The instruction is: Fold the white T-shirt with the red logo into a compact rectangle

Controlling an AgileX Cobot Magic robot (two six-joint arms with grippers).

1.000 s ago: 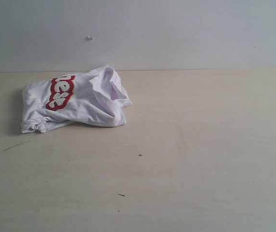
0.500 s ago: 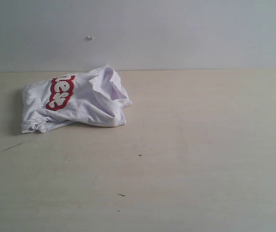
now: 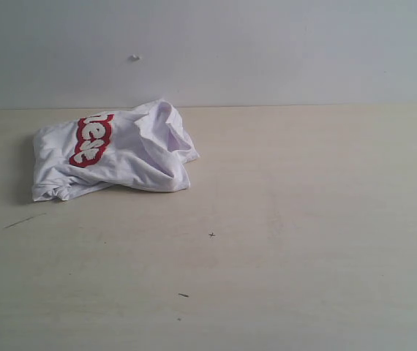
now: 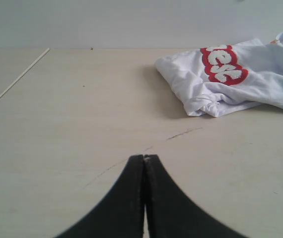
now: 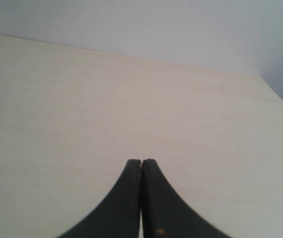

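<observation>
Left gripper (image 4: 144, 159) was pinched closed and empty; right gripper (image 5: 141, 162) likewise. White T-shirt (image 3: 132, 164) lay crumpled at the table's (image 3: 303, 241) far left by the wall, red logo (image 3: 91, 139) up, long axis roughly across the exterior view; it sat ahead of the left gripper, well apart, and unseen from the right wrist, so the left arm was probably nearer.

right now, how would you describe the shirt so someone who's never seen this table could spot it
Look at the pale table, toward its far left where it meets the grey wall. There lies the white T-shirt, bunched in a wrinkled heap. It is the only cloth there, marked by the red logo with white letters.
</observation>
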